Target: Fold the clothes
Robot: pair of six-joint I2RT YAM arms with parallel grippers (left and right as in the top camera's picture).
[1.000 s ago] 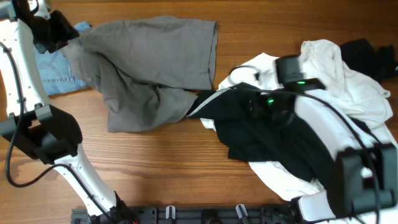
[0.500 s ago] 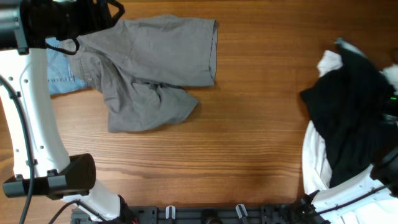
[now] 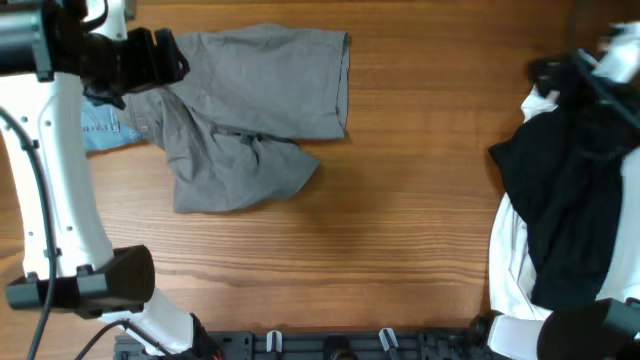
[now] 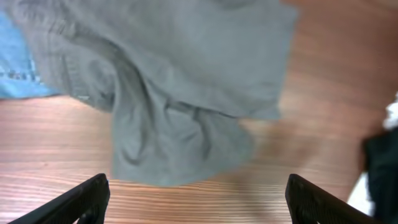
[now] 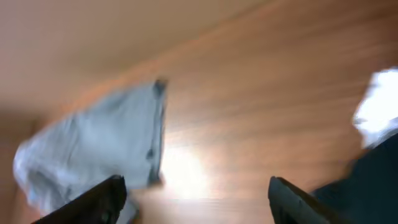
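Note:
The clothes lie in two groups. Grey shorts are rumpled at the upper left, partly over light-blue denim shorts. A black garment lies on a white one at the right edge. My left gripper hovers over the grey shorts' left end. In the left wrist view it is open and empty above bare wood, the grey shorts just beyond. My right gripper, blurred, is above the black garment's top. In its own view it is open and empty, the grey shorts far off.
A wooden table stretches between the two groups. A black rail with clips runs along the front edge. The left arm's white links stand at the left side, and the right arm's base at the front right corner.
The right arm has drawn back from the middle to the far right, and the black and white garments now lie there. Both grippers have opened. The left gripper has moved right over the grey shorts.

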